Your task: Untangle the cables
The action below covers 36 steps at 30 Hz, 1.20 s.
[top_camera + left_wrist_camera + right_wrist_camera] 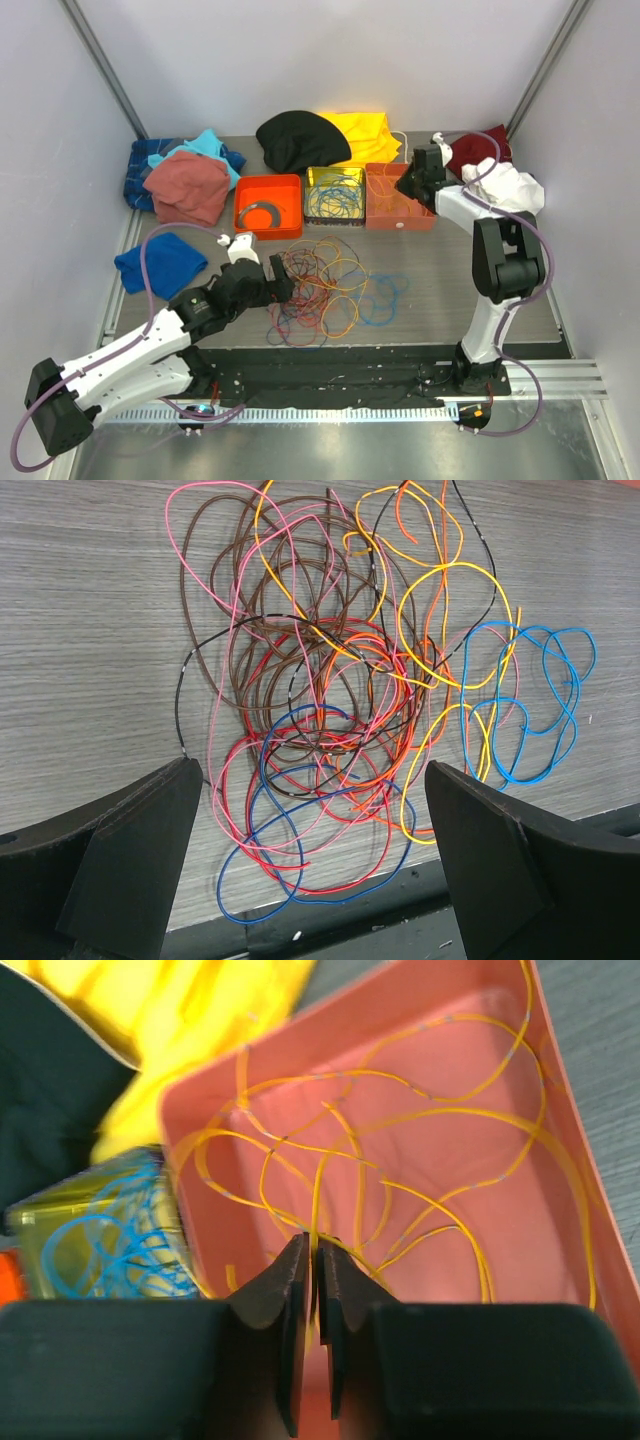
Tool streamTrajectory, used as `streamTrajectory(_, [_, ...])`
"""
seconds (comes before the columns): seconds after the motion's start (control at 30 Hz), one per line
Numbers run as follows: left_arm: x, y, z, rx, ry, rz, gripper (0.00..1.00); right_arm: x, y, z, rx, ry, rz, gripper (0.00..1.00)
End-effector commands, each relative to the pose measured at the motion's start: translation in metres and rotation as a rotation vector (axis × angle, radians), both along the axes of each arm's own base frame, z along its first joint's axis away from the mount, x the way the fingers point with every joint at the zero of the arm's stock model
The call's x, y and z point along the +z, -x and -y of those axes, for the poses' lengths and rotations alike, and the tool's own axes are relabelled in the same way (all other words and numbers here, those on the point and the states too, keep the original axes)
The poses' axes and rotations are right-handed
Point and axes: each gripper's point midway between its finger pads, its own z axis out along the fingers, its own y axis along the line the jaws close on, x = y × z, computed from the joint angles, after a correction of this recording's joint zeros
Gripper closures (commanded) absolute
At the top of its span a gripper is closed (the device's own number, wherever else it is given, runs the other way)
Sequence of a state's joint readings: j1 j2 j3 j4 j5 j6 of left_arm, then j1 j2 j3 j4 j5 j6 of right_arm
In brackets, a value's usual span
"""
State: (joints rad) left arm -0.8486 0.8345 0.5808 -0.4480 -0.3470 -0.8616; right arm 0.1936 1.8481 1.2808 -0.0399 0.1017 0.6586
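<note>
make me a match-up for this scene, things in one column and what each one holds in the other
1 orange bin
2 yellow bin
3 pink bin
4 left fingers

a yellow wires
b grey ring
c nothing, open above the tangle
d blue wires

Pairs: 1-b, 2-d, 3-a, 4-c

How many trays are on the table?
3, in a row behind the cable tangle: orange tray left, yellow tray middle, salmon tray right. None seems hidden.

no readable text, labels or numbers anywhere
</note>
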Motion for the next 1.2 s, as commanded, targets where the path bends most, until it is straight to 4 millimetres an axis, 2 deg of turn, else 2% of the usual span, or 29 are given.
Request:
streamTrajectory(0.0, [0.007, -0.003, 0.003, 0.01, 0.029, 0.024, 0.0, 0.003, -0.012, -0.001, 0.006, 0.024, 0.014, 0.73])
streamTrajectory(0.07, [0.008, -0.004, 0.003, 0.011, 0.029, 0.025, 0.0, 0.016, -0.012, 0.001, -0.007, 0.024, 0.043, 0.58])
streamTrajectory(0.13, [0.008, -0.004, 0.003, 0.011, 0.031, 0.027, 0.0, 0.029, -0.011, 0.002, -0.016, 0.039, 0.068, 0.53])
streamTrajectory(0.17, [0.009, -0.004, 0.004, 0.011, 0.033, 0.029, 0.0, 0.042, -0.009, 0.003, -0.017, 0.043, 0.085, 0.49])
streamTrajectory(0.4, [0.009, -0.003, 0.006, 0.003, 0.047, 0.025, 0.0, 0.104, 0.006, 0.006, -0.017, 0.04, 0.179, 0.46])
streamTrajectory(0.57, [0.009, -0.003, 0.006, 0.006, 0.054, 0.026, 0.0, 0.127, 0.023, 0.001, -0.001, 0.01, 0.204, 0.46])
streamTrajectory(0.67, [0.012, -0.004, 0.005, 0.012, 0.053, 0.034, 0.0, 0.138, 0.039, -0.001, 0.014, 0.005, 0.219, 0.46])
streamTrajectory(0.7, [0.011, -0.004, 0.003, 0.016, 0.047, 0.035, 0.0, 0.13, 0.047, -0.001, 0.017, 0.014, 0.21, 0.46])
streamTrajectory(0.73, [0.012, -0.005, 0.002, 0.022, 0.043, 0.037, 0.0, 0.154, 0.059, -0.007, 0.033, 0.006, 0.28, 0.46])
streamTrajectory(0.77, [0.014, -0.005, 0.001, 0.024, 0.044, 0.042, 0.0, 0.156, 0.068, -0.01, 0.055, 0.038, 0.307, 0.46])
streamTrajectory(0.8, [0.015, -0.006, 0.0, 0.031, 0.043, 0.049, 0.0, 0.142, 0.083, -0.015, 0.076, 0.064, 0.3, 0.46])
streamTrajectory(0.83, [0.016, -0.006, -0.001, 0.035, 0.043, 0.051, 0.0, 0.148, 0.095, -0.03, 0.096, 0.09, 0.348, 0.46])
streamTrajectory(0.87, [0.016, -0.006, -0.001, 0.035, 0.043, 0.055, 0.0, 0.164, 0.115, -0.037, 0.12, 0.099, 0.406, 0.46])
streamTrajectory(0.9, [0.015, -0.007, -0.001, 0.036, 0.041, 0.055, 0.0, 0.137, 0.131, -0.039, 0.145, 0.153, 0.367, 0.46])
streamTrajectory(0.93, [0.017, -0.007, -0.001, 0.034, 0.043, 0.058, 0.0, 0.14, 0.145, -0.057, 0.172, 0.154, 0.413, 0.46])
streamTrajectory(0.97, [0.016, -0.008, 0.0, 0.035, 0.037, 0.055, 0.0, 0.149, 0.162, -0.057, 0.178, 0.147, 0.454, 0.46])
streamTrajectory(1.0, [0.015, -0.008, 0.001, 0.034, 0.033, 0.052, 0.0, 0.121, 0.176, -0.057, 0.196, 0.176, 0.418, 0.46])
streamTrajectory(1.07, [0.015, -0.01, 0.002, 0.03, 0.023, 0.047, 0.0, 0.118, 0.202, -0.066, 0.224, 0.164, 0.446, 0.45])
streamTrajectory(1.1, [0.011, -0.01, 0.002, 0.03, 0.005, 0.035, 0.0, 0.101, 0.213, -0.066, 0.235, 0.171, 0.423, 0.45])
streamTrajectory(1.17, [0.01, -0.012, 0.003, 0.032, -0.007, 0.027, 0.0, 0.09, 0.229, -0.071, 0.263, 0.174, 0.42, 0.45])
